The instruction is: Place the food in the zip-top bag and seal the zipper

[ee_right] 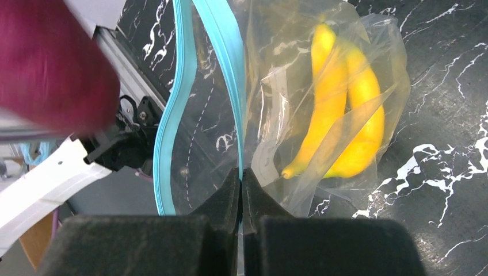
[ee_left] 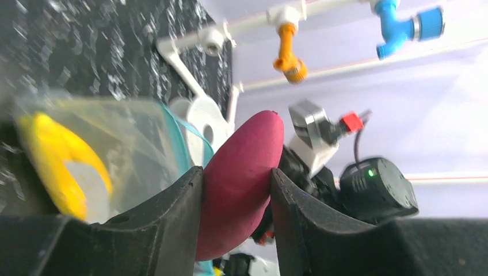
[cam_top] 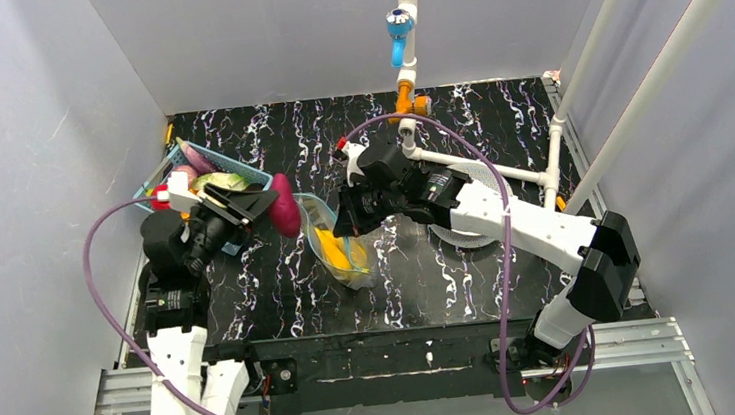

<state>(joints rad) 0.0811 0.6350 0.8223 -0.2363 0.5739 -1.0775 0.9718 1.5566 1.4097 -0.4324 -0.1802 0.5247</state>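
At the middle of the desk [cam_top: 451, 290], a little toward its near edge, the zip-top bag [ee_right: 276, 69] lies with two yellow bananas [ee_right: 345, 115] already inside. The right tool [ee_right: 241, 184] is pinched tight on one lip of the bag's mouth, lifting it so that the teal zipper [ee_right: 171, 115] gapes in two separate strips. Just left of that mouth, the left tool [ee_left: 236, 190] is clamped around a dark magenta toy piece [ee_left: 244, 167], which it holds in the air beside the opening, not yet inside. The step in hand is loading the food, and sealing is not yet begun. The next move calls for carrying the piece in between the zipper strips and letting go only once it is well in, with the mouth held open by the right tool. Farther back, near the far-left corner, the blue lattice basket [cam_top: 229, 162] seems to hold more pieces.
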